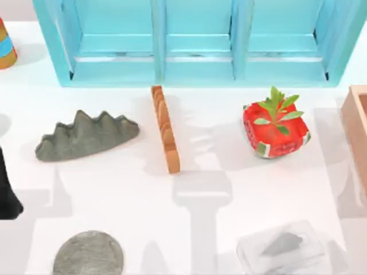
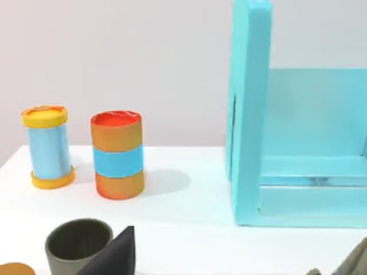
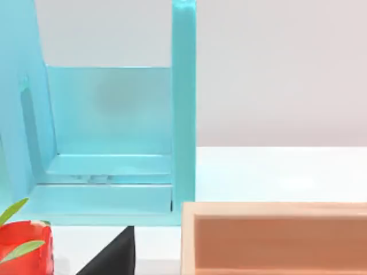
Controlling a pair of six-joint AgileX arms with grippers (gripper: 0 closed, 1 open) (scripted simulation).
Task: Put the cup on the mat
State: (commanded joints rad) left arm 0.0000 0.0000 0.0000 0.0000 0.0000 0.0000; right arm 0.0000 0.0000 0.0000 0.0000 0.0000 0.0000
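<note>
The dark green cup (image 1: 88,254) sat on the left of the worktop (image 1: 229,189), nearer the left arm; either tool's opening couldn't be told.

Just ahead of the left gripper (image 2: 112,256) a dark green cup (image 2: 77,243) stands close. Farther ahead the orange-and-blue striped can (image 2: 117,154) and a blue can with yellow ends (image 2: 47,148) block the way. Between them and the blue shelf (image 2: 249,114) the bare table (image 2: 189,206) is open.

Ahead of the right gripper (image 3: 112,255) the wooden box (image 3: 275,238) and the watermelon pot (image 3: 23,246) stand near, with a narrow gap between them that reaches to the shelf.

Seen from above, the table from the left gripper to the mat (image 1: 281,247) is free. The grey ridge (image 1: 86,136) and the wooden rack (image 1: 165,129) lie beyond this lane, toward the shelf.
</note>
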